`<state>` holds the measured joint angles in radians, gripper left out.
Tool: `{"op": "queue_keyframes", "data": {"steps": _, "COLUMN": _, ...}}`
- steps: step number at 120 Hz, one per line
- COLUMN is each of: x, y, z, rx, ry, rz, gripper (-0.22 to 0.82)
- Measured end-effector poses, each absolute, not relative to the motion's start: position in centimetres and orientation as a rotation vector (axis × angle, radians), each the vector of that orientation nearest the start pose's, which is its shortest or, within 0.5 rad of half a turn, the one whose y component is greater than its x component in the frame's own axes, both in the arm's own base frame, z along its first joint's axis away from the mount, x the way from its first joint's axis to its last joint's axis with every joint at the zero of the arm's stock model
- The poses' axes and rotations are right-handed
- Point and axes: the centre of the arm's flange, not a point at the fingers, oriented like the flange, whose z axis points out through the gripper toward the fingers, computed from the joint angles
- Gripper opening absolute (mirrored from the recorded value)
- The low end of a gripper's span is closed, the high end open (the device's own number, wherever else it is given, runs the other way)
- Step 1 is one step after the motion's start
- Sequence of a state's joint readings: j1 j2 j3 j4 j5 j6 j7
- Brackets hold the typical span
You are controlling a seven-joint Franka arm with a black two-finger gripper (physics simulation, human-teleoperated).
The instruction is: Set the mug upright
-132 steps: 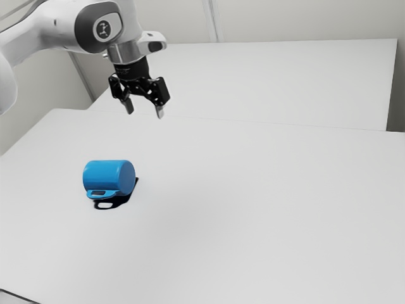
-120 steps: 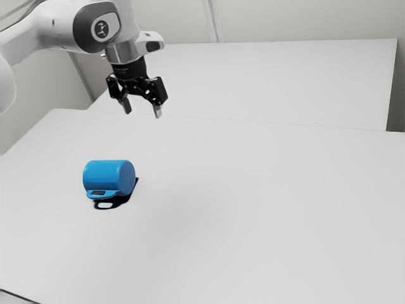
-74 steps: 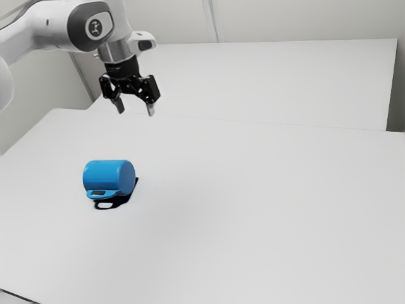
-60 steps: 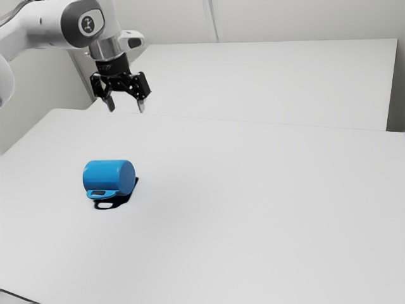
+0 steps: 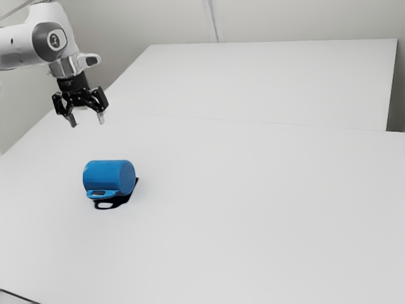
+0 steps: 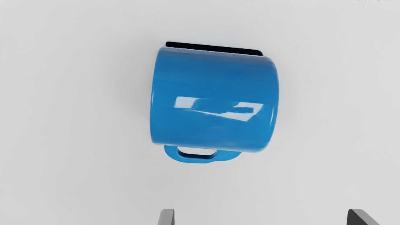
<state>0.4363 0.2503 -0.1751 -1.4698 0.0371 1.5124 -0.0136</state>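
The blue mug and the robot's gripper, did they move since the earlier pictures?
The gripper moved toward the exterior view's left. It took hold of nothing and let go of nothing; its fingers are open, as before. The blue mug stayed as it was, lying on its side on the table.

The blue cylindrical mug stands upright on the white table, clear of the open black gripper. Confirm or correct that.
Not upright: the exterior view shows the mug lying on its side on the table, clear of the open gripper.
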Motion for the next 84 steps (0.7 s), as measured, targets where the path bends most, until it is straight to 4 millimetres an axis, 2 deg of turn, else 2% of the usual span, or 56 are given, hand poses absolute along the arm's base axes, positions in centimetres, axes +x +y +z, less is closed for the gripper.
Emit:
{"op": "queue_keyframes", "data": {"steps": 25, "x": 58.4, "y": 24.0, "z": 48.9, "rx": -3.185, "ry": -0.475, "rz": 0.317, "gripper": 0.60}}
{"op": "queue_keyframes", "data": {"steps": 37, "x": 58.0, "y": 26.0, "z": 47.2, "rx": -3.228, "ry": -0.474, "rz": 0.308, "gripper": 0.60}}
{"op": "queue_keyframes", "data": {"steps": 84, "x": 56.3, "y": 28.0, "z": 42.3, "rx": -3.387, "ry": -0.407, "rz": 0.288, "gripper": 0.60}}
